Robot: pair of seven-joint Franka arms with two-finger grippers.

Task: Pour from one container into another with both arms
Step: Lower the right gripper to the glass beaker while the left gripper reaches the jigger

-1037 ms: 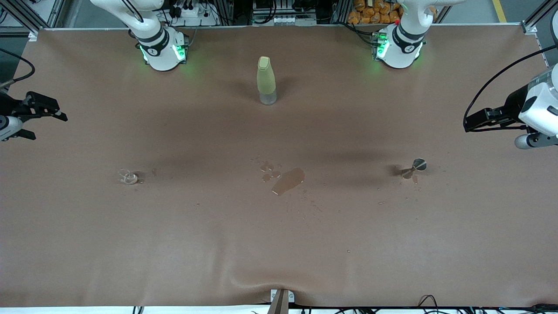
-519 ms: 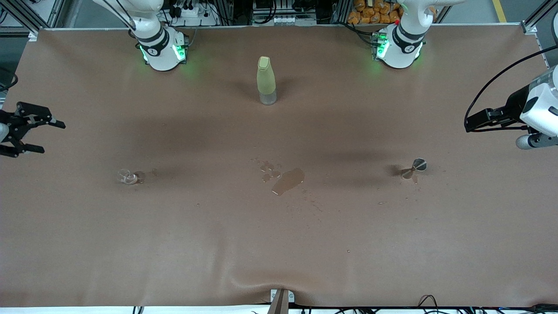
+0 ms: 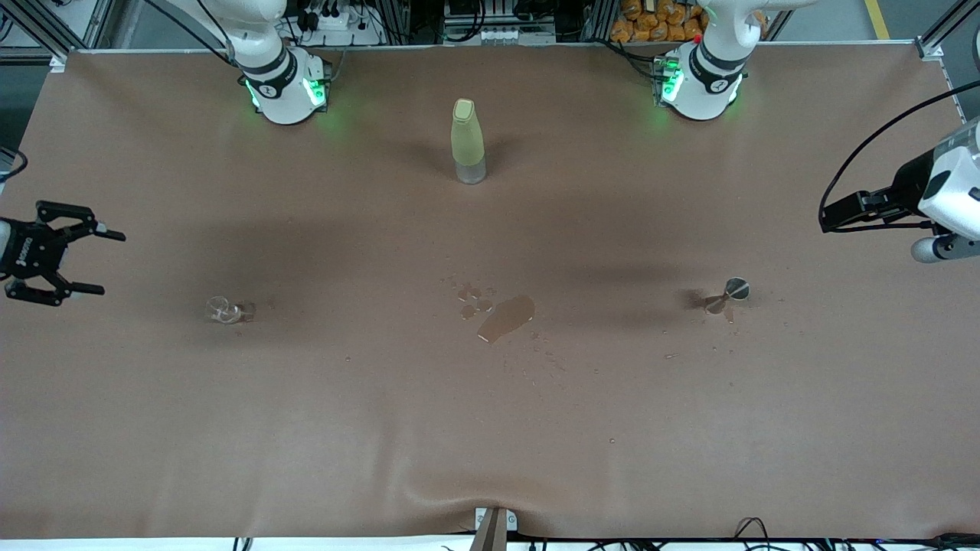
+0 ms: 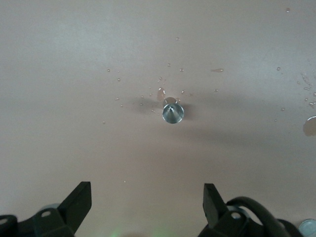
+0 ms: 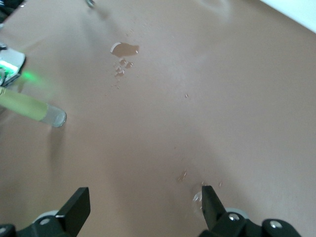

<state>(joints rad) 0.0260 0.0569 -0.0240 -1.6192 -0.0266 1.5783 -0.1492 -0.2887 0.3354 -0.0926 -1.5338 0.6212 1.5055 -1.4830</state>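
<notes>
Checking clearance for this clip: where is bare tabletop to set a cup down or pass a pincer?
Bare cloth lies nearer the front camera than the spill, and between glass cup and spill, or spill and silver cup. Around the bottle is bare too. Wet drops crowd the spill and both cups. Left pincer and right pincer hover open at the table's ends.

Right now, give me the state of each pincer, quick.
Left pincer: open, holding nothing, over the table above the silver metal cup.
Right pincer: open, holding nothing, over the table's end.
</notes>
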